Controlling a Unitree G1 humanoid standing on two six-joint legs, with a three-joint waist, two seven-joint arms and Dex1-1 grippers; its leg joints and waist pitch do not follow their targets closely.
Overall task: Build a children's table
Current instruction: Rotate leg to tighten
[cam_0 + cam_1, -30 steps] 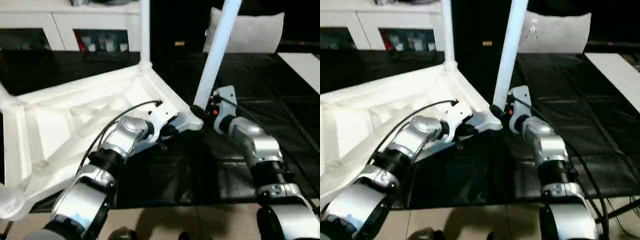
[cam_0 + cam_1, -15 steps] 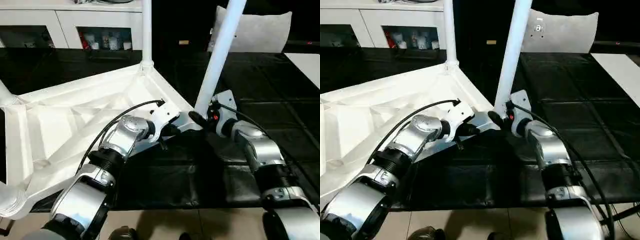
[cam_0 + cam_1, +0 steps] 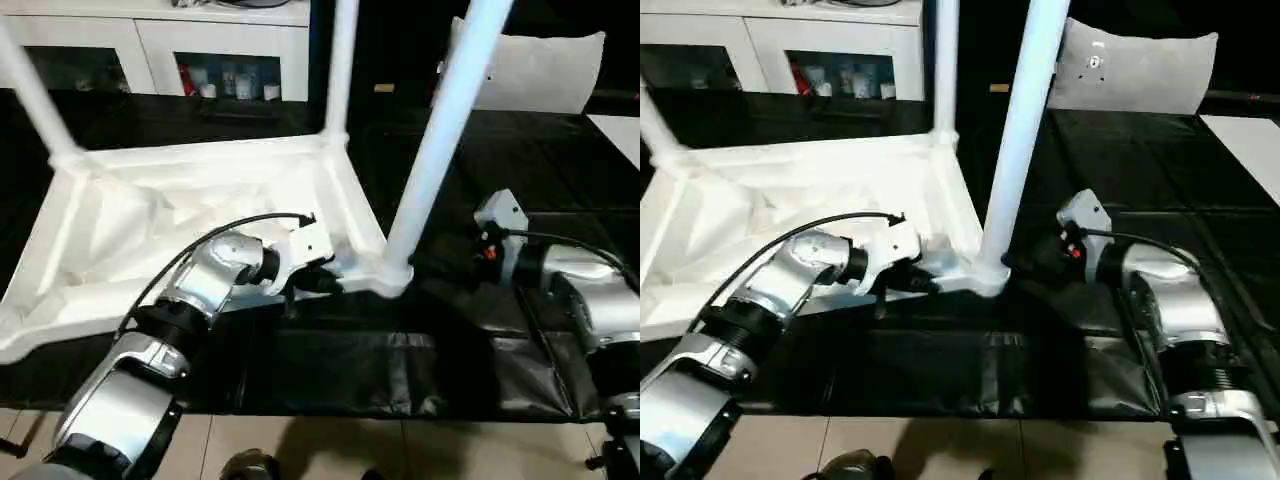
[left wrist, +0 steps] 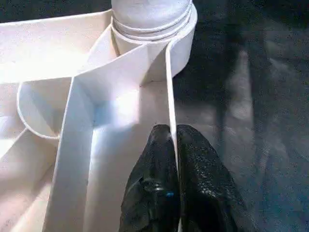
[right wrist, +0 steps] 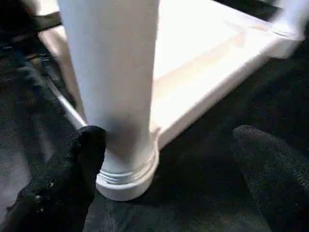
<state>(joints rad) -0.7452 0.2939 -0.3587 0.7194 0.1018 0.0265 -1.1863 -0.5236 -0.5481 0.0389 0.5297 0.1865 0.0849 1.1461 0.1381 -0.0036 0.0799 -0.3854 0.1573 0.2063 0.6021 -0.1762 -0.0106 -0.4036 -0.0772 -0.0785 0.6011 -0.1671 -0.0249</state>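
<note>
White plastic, ribbed on its underside, makes the rectangular children's table (image 3: 190, 210), which lies upside down on a black mat (image 3: 400, 370) with its tubular legs pointing up. The near leg (image 3: 440, 140) stands in the round socket at the corner closest to the robot, and two other legs (image 3: 338, 70) rise from the far corners. The left gripper (image 4: 172, 145) is closed on the thin side wall of the table top, just beside that near corner socket, one black finger on each side of the wall. The right gripper (image 5: 169, 154) stands wide open beside the foot of the near leg; one finger (image 5: 82, 159) is close to the leg, the other well apart from it, and it holds nothing. Behind the table stands a white cabinet (image 3: 200, 45) with dark compartments.
</note>
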